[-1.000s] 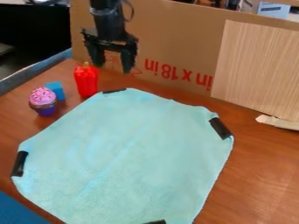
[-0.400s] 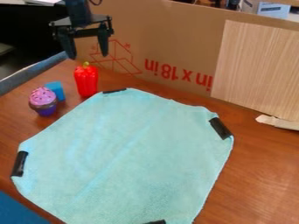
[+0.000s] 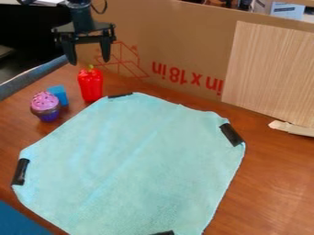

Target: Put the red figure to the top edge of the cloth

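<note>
Hanging upper left, the gripper [image 3: 89, 62] is spread wide, empty! One red pepper [image 3: 91, 86] stands upper left, beside one cloth [image 3: 135, 160]; four black strips [image 3: 232, 134], one cupcake [image 3: 45, 105], one blue block [image 3: 59, 93].

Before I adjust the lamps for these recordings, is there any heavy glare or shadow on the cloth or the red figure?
In the camera view, light falls softly on the cloth, without heavy glare or hard shadow; small highlights on the red figure; the claw partly against dark background.
</note>
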